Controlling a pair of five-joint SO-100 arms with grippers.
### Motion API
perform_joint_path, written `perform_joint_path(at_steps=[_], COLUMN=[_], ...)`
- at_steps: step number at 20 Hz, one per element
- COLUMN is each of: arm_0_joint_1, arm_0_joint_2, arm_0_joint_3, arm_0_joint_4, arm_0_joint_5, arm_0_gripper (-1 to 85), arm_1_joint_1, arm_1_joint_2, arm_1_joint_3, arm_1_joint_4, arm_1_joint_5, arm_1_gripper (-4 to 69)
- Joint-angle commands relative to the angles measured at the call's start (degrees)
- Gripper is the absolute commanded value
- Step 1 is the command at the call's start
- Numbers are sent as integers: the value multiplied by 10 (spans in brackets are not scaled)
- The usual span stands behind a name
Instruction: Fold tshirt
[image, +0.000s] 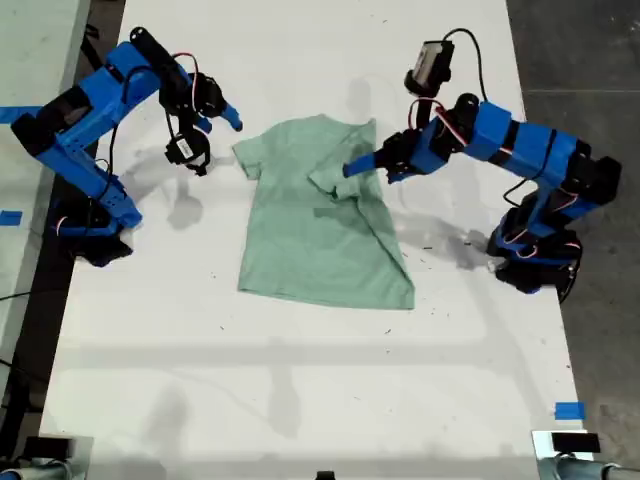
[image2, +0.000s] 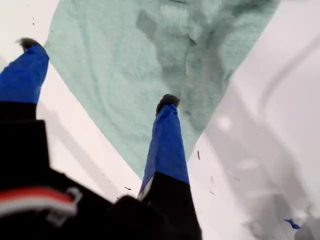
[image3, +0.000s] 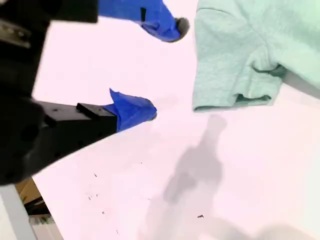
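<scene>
The pale mint-green tshirt (image: 320, 235) lies flat on the white table (image: 300, 390), its sleeve on the exterior view's right folded inward over the chest. My first gripper (image: 356, 166) (image2: 98, 72) hovers open over that folded part, with the cloth (image2: 130, 65) beneath its blue fingertips and nothing pinched. My second gripper (image: 215, 138) (image3: 165, 70) is open over bare table, just beside the other sleeve (image3: 235, 75) on the exterior view's left, apart from it.
Both arm bases stand on the table, one at each side of the exterior view. Blue tape marks (image: 568, 410) sit near the table's front corner on the exterior view's right. Dark floor (image: 600, 60) borders the table there.
</scene>
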Motion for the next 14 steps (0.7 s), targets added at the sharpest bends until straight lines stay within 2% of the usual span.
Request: perform_joint_path(at_steps=[1,4,8,14], arm_0_joint_1=[-24,-33,-34,-29], arm_0_joint_2=[-22,-67,-137,-297], arm_0_joint_3=[-69,-103,-105,-146], arm_0_joint_4=[9,7,-36,-86], arm_0_joint_5=[30,61,83,80], arm_0_gripper=[212,221,215,212], arm_1_joint_1=[-6,-4,-4,-9], arm_1_joint_2=[49,68,78,101], arm_1_joint_3=[3,25,33,36], arm_1_joint_4=[-17,-21,-24,-12], arm_1_joint_5=[9,12,14,18], arm_1_gripper=[382,381,380,377])
